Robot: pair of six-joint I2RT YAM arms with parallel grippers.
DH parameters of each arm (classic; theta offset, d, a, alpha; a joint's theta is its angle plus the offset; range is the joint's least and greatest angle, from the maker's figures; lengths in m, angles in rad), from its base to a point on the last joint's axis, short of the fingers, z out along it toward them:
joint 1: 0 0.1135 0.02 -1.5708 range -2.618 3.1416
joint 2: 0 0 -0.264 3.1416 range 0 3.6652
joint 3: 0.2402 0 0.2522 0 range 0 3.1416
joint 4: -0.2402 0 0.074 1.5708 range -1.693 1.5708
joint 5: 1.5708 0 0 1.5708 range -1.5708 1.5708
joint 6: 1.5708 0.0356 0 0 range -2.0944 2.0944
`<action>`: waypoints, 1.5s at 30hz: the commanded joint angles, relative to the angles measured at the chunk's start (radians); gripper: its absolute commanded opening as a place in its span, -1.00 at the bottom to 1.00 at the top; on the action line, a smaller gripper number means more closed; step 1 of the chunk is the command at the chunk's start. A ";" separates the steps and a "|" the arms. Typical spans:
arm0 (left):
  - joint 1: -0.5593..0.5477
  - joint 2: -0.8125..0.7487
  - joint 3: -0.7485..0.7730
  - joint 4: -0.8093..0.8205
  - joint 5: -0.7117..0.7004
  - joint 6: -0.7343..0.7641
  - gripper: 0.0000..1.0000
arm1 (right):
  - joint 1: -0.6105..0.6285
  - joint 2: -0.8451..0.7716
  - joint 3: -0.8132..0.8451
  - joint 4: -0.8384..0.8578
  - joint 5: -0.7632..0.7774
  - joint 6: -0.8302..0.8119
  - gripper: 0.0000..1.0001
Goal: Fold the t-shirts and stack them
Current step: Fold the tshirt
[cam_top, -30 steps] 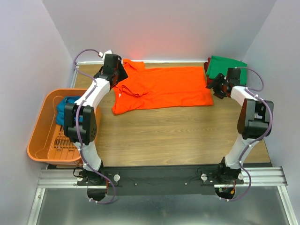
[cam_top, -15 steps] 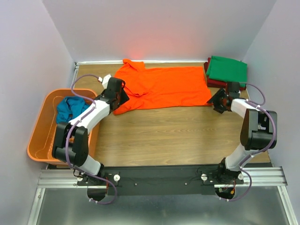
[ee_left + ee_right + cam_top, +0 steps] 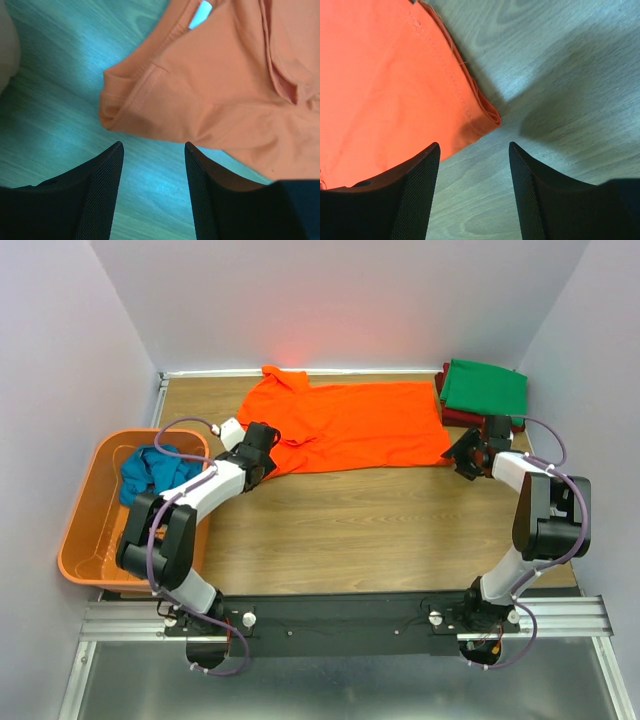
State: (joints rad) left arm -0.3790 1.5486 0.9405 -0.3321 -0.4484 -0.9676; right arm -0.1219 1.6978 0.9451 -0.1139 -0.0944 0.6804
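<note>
- Overhead, a bright orange t-shirt (image 3: 345,425) lies spread flat on a wooden table (image 3: 350,530), stretched between the two grippers.
- The left gripper (image 3: 262,445) sits low at the shirt's near left corner. Its wrist view shows two black fingers (image 3: 100,195) standing apart, with bare wood between them and nothing held. A folded sleeve hem lies just ahead of the fingertips without touching them, and a white label (image 3: 201,14) shows farther ahead.
- The right gripper (image 3: 462,455) sits low at the shirt's near right corner. Its fingers (image 3: 415,195) also stand apart and empty. The stitched corner of the shirt lies just ahead of them, more toward the left finger.
- Just beyond the right gripper, toward the far wall, a folded green t-shirt (image 3: 485,388) rests on top of a dark red t-shirt (image 3: 455,418).
- Off to the left of the left gripper, a crumpled teal-blue t-shirt (image 3: 150,472) lies inside an orange plastic basket (image 3: 85,530).
</note>
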 commanded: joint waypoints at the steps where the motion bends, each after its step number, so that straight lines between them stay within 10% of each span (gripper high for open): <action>1: 0.000 0.054 0.093 -0.033 -0.128 0.001 0.18 | -0.005 -0.003 -0.012 0.039 0.007 0.007 0.22; 40: 0.065 0.255 0.172 0.059 -0.050 0.142 0.00 | -0.007 0.042 -0.029 0.083 -0.013 0.010 0.21; 45: 0.072 0.258 0.170 0.071 -0.046 0.147 -0.38 | -0.005 0.048 -0.031 0.089 -0.013 0.013 0.20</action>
State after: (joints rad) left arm -0.3168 1.7947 1.1198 -0.2863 -0.5011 -0.8284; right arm -0.1219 1.7252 0.9298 -0.0456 -0.0994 0.6819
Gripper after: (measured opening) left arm 0.401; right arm 0.605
